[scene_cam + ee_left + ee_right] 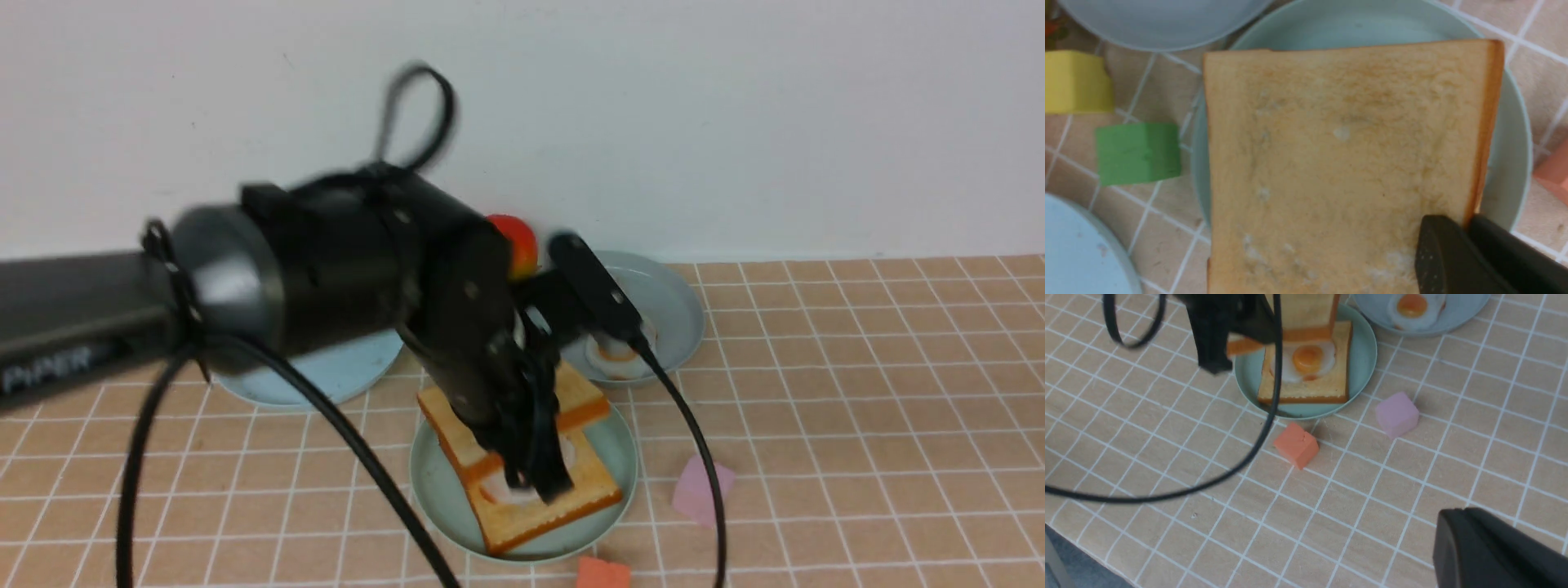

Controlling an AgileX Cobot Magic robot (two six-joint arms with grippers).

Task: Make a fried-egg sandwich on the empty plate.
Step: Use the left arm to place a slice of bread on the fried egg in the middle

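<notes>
Now my left gripper clamps the top toast slice above the fried egg and lower toast on the mint-green plate; next calls for aligning, lowering, releasing.

We count three round plates: one mint-green, one pale sky-blue and one grey-blue. We find two square toast slices, an upper one and a lower one, and two toy fried eggs, one with its yolk showing between the slices and one on the grey-blue plate. We see four blocks: yellow, green, coral and lilac. We also count one red rounded object, partly hidden.
</notes>
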